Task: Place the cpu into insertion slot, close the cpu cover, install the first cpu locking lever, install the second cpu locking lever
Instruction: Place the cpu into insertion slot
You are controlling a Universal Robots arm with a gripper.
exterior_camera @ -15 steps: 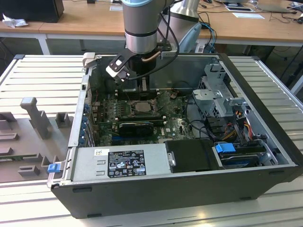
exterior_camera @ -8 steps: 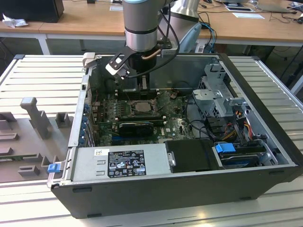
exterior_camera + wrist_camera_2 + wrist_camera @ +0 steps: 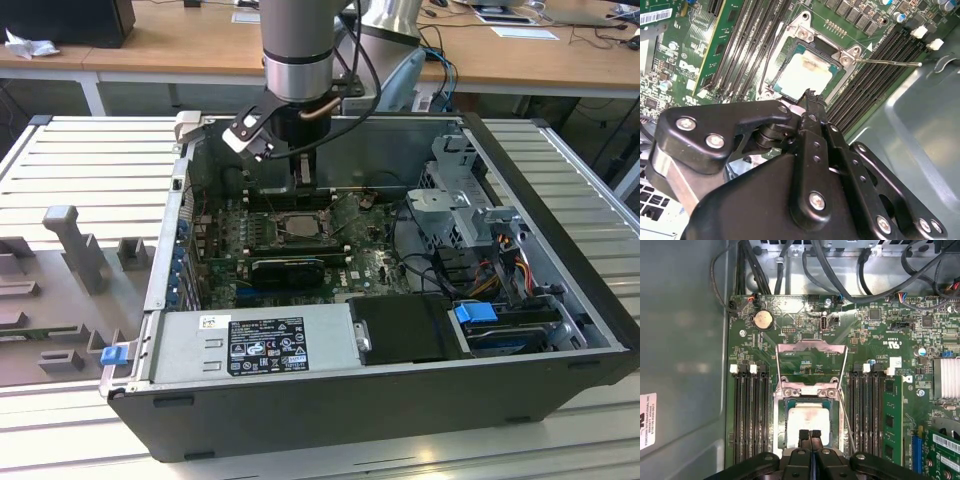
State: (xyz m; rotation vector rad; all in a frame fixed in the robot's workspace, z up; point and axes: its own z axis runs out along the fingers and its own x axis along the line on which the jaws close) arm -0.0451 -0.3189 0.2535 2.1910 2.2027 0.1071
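While the claw [image 3: 810, 435] hangs with its fingers pressed together and nothing between them, its tips sit just above the nearest edge of the cpu [image 3: 805, 422], which appears to lie flat inside the insertion slot [image 3: 790, 401]. The first hazard is directly under the tips: a descent here would land on the cpu's metal top, and an off-centre push could tilt the chip on the contact field. Just beyond the cpu, the cpu cover [image 3: 812, 346] stands open on its hinge. A glancing push from narrow fingers could slide off the thin frame, or drop it onto a chip that is not fully seated. To either side of the slot, the two locking levers are unlatched, one shown as a thin rod [image 3: 890, 62] reaching away from the claw. Such springy wire is likely to slip off the fingers and flick toward the memory slots [image 3: 747, 415]. Farthest off, loose cables [image 3: 790, 270] cross the case wall.
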